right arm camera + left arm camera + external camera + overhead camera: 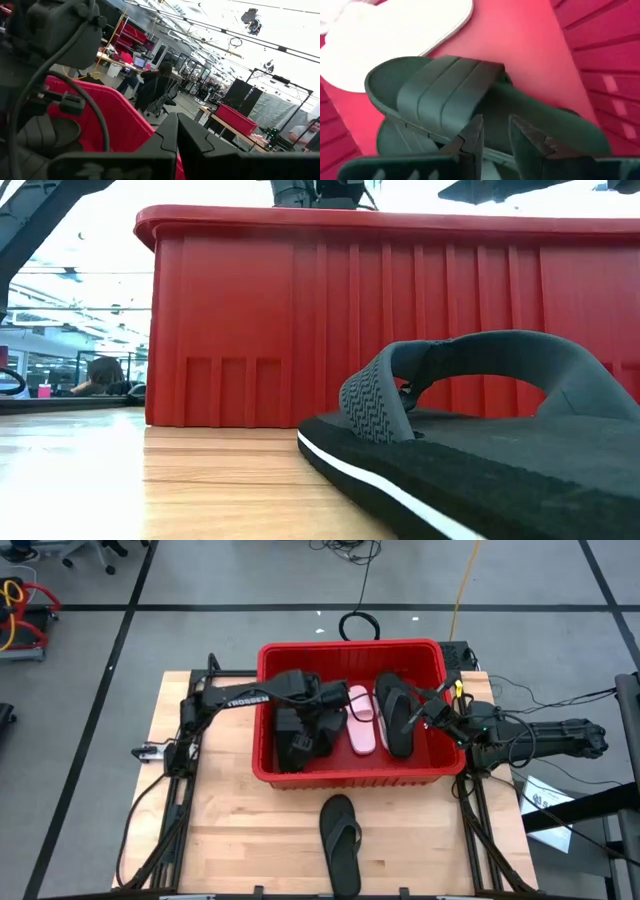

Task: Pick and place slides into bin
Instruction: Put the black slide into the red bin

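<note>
Left hand [492,137] hovers over half-hidden black slide [445,90].

Dark cabled arms, white "TROSSEN" lettering on left arm [245,700]

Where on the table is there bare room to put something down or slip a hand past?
Bare wood lies on the table left and right of the lone black flip-flop, and left of the red bin. The bin is crowded: sandals and left gripper inside, right gripper high above.
</note>
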